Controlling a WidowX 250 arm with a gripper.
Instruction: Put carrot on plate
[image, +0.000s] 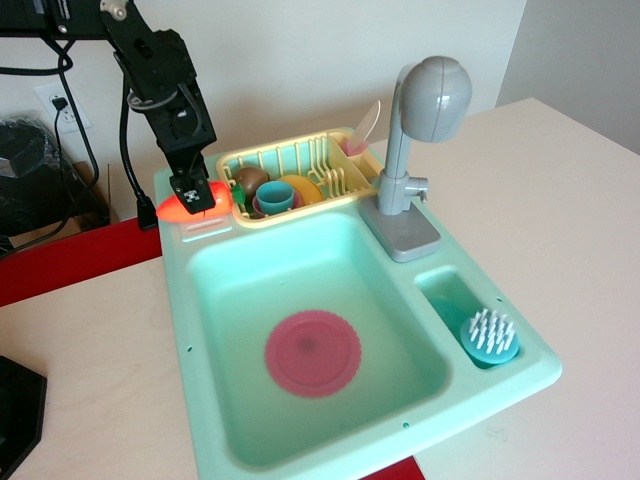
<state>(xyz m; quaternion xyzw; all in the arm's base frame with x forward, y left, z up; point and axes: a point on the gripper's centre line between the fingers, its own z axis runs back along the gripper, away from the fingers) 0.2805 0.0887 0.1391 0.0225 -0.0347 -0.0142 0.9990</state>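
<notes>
The orange toy carrot lies on the back left corner of the mint-green sink unit, its green top pointing right. My black gripper has come down onto it. Its near finger, which carries a small tag, covers the carrot's middle, so the jaws stand either side of the carrot. The carrot still rests on the sink's rim. The pink-red plate lies flat on the bottom of the sink basin, in front and to the right of the carrot.
A yellow dish rack behind the basin holds a brown round toy, a teal cup and a yellow dish. A grey faucet stands at the right. A teal brush sits in the side compartment.
</notes>
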